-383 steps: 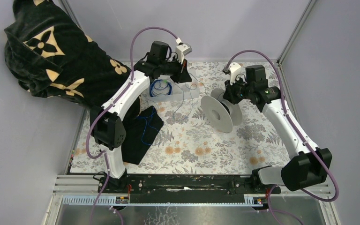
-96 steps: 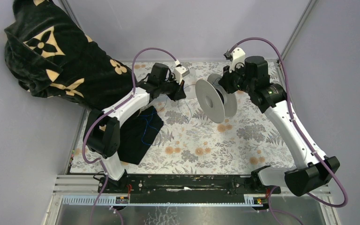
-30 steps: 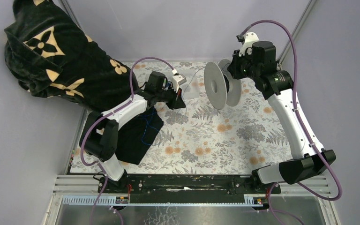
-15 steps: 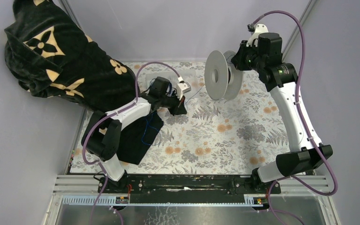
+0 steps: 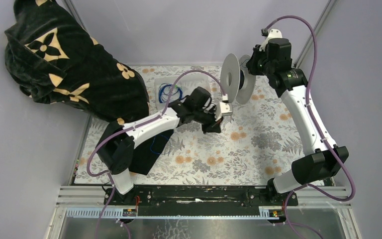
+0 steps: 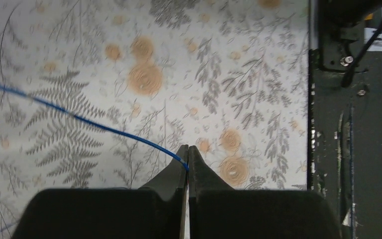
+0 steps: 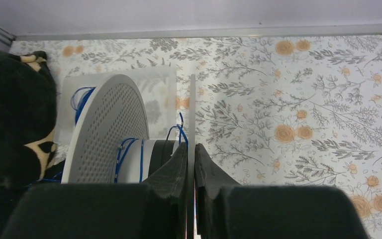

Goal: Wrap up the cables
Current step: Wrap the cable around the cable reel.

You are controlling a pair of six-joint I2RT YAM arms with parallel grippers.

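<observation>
Top view: two arms over a floral-patterned counter (image 5: 258,144). The left fingers (image 5: 214,127) are extended toward the middle of the counter. The right fingers (image 5: 250,66) are raised at the far right.

Left wrist view: the left fingers (image 6: 185,164) are pressed fully together, and a very thin blue cable (image 6: 79,117) is pinched at their tips. From there the cable is drawn in a taut line up and to the left, above the counter, until it is cut off by the frame edge.

Right wrist view: the right fingers (image 7: 183,157) are closed to a narrow gap on the thin edge of one flange of a white plastic spool with perforated disc flanges (image 7: 109,129). A few turns of blue cable (image 7: 129,149) are seen on its hub.

In the top view, a loose coil of blue cable (image 5: 169,92) is shown lying in a clear plastic tray (image 5: 199,85) at the far side of the counter, left of the spool (image 5: 230,79). Another thin blue strand (image 5: 154,143) is draped over a black cloth (image 5: 144,154) at the left. A black garment with tan flower motifs (image 5: 54,55) is heaped at the far left.
</observation>
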